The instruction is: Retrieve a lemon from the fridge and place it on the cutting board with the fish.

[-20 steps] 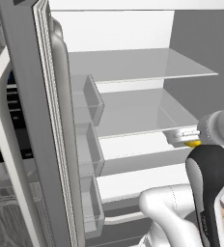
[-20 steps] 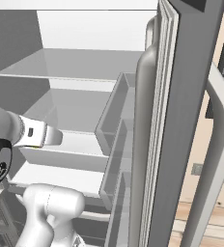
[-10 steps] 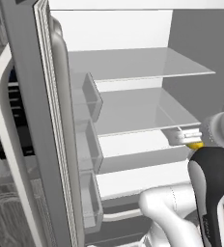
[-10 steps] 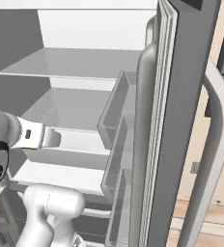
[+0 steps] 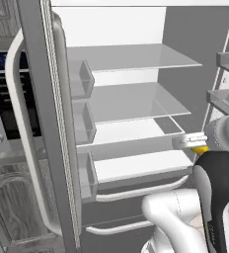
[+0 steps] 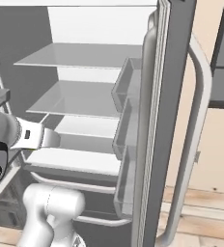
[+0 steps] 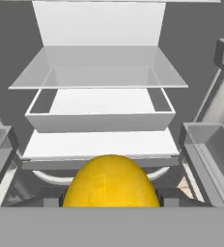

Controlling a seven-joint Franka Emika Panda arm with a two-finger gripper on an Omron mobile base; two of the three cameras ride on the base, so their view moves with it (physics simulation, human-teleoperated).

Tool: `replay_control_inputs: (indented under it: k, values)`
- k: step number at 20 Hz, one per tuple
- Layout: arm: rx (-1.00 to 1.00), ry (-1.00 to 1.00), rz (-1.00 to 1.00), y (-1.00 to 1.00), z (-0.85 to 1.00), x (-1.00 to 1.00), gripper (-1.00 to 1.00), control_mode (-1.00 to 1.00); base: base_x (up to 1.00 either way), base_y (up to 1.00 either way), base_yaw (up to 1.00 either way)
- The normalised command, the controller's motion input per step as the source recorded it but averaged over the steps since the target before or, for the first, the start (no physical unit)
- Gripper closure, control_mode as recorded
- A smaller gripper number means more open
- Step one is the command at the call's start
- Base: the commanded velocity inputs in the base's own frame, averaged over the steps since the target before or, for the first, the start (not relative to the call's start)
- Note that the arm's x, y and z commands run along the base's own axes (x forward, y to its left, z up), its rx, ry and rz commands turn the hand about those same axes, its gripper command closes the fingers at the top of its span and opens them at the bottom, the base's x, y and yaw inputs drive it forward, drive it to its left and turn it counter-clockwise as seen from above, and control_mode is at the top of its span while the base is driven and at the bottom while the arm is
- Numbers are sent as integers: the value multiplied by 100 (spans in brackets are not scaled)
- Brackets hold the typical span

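The fridge (image 5: pixel 136 57) stands open in front of me, with a white inside and clear shelves. The yellow lemon (image 7: pixel 111 181) sits between my fingertips at the bottom of the hand view. My gripper (image 7: pixel 111 201) is shut on it. In the left base view the gripper (image 5: pixel 189 142) hangs in front of the lower shelf, and a bit of the lemon (image 5: pixel 201 149) peeks out at its tip. The gripper (image 6: pixel 49 139) in the right base view sits at the left, level with that shelf. The cutting board and the fish are out of view.
The left fridge door (image 5: pixel 47 123) and the right fridge door (image 6: pixel 157 120) stand open on either side of the arm, each with bins on its inner face. A white drawer (image 7: pixel 99 120) sits under the glass shelf. Wooden floor (image 6: pixel 205 217) shows at the right.
The whole picture has shifted a little, so the camera has moved; more wall and floor show at the right. The gripper stays shut on the lemon in front of the lower shelf.
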Motion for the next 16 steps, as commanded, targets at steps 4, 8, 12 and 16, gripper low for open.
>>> replay_control_inputs:
  k: [4, 8, 12, 16]
  values:
    - [0, 0, 0, 0, 0, 0, 100, 100, -62, 0, 0]
    - [0, 0, 0, 0, 0, 0, 100, 100, -61, 0, 0]
    - [0, 0, 0, 0, 0, 0, 100, 100, -64, 0, 0]
    - [0, 0, 0, 0, 0, 0, 100, 100, -68, 0, 0]
